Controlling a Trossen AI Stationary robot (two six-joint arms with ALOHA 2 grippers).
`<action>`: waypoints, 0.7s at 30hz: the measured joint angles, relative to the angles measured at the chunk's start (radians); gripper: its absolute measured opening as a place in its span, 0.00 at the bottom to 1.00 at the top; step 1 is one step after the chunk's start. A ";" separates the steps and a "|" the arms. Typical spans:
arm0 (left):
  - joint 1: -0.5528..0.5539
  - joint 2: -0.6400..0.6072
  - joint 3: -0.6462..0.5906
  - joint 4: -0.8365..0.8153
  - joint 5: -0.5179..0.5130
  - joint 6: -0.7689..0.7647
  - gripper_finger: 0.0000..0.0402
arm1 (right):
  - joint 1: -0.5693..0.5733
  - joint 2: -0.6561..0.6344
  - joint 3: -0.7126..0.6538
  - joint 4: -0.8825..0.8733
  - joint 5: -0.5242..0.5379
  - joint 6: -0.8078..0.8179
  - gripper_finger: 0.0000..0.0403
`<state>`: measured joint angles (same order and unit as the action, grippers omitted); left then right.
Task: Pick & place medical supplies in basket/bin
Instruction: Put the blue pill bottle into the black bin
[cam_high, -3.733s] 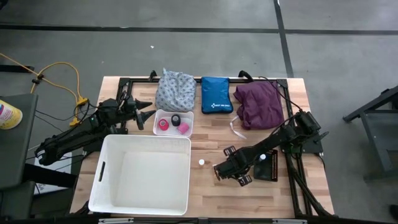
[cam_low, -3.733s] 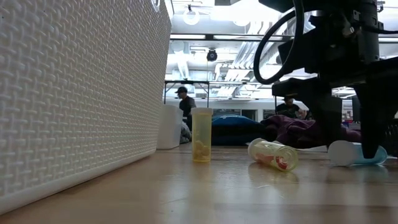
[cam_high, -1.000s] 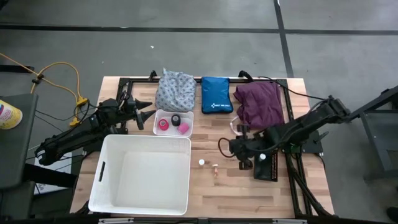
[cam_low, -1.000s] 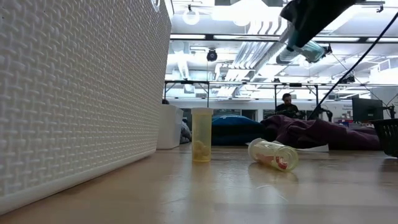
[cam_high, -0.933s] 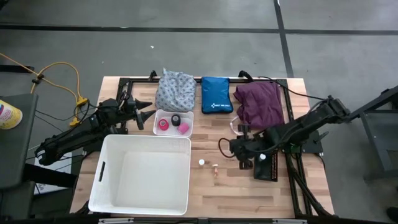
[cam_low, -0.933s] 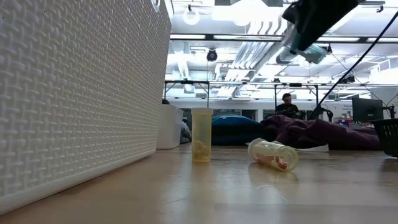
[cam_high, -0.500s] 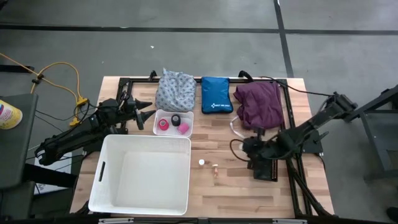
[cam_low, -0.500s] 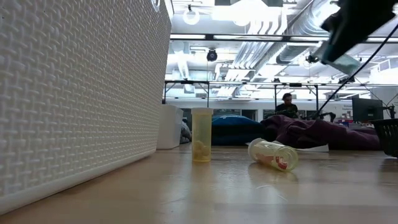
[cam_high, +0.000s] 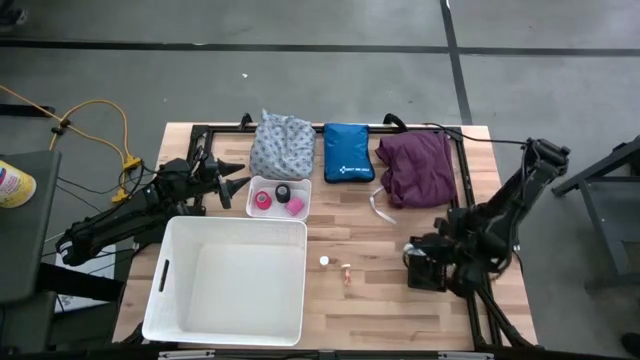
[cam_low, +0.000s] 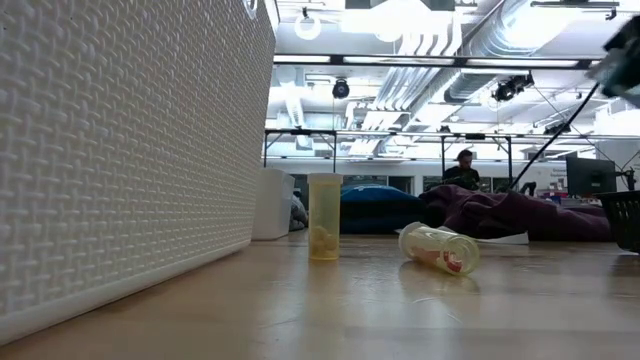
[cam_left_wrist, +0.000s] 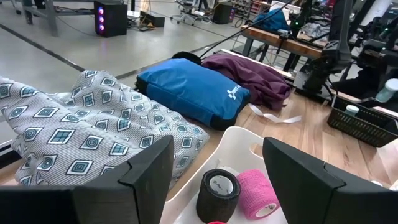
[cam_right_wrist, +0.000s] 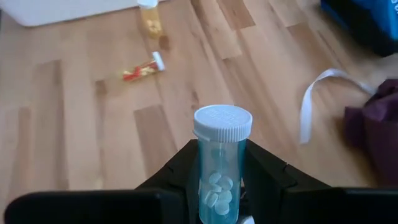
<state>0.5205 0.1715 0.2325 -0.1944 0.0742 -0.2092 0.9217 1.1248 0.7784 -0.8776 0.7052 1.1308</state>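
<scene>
Right gripper (cam_right_wrist: 221, 186): raised above the right side of the bench (cam_high: 400, 290), over a small black basket (cam_high: 425, 270) at the bench's right edge. Its fingers (cam_right_wrist: 264, 171) are clenched on a blue-tinted vial (cam_right_wrist: 221, 168) with a white cap. The vial stands along the fingers with its long axis upright in the wrist view, cap away from the wrist; white tablets show in its lower part.

Left gripper (cam_left_wrist: 217, 174): waits at the bench's left rear, just beside a small white tray (cam_high: 300, 190). Fingers (cam_left_wrist: 146, 171) released, nothing between them.

Yellow vial (cam_low: 324, 216): stands upright on the bench just right of the white bin (cam_high: 235, 285), long axis vertical, white cap up.

Clear vial (cam_low: 439, 248): lies on its side just beside the yellow one, long axis along the bench top, red and pale contents inside.

Pink tape roll (cam_left_wrist: 256, 193) and black tape roll (cam_left_wrist: 217, 190): in the small white tray, touching each other; the black roll's hole faces up.

Grey-white patterned cloth (cam_high: 281, 145): bunched at the bench's rear, behind the tray.

Blue pouch (cam_high: 348, 152): between the patterned cloth and the purple cloth (cam_high: 418, 165), long axis front to back.

White ribbon (cam_high: 378, 205): loose on the bench, near the purple cloth's front edge
</scene>
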 joint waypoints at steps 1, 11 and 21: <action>0.000 0.000 0.000 0.000 0.000 0.000 0.60 | 0.027 0.000 -0.008 0.000 0.017 0.029 0.23; 0.000 0.000 0.000 0.000 0.000 0.000 0.60 | 0.247 0.003 -0.126 0.035 0.153 0.323 0.23; 0.000 0.000 0.000 0.000 0.000 0.000 0.60 | 0.310 0.015 -0.309 0.348 0.213 0.343 0.23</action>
<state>0.5207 0.1717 0.2325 -0.1944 0.0742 -0.2092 1.2316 1.1400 0.4696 -0.5300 0.9184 1.4736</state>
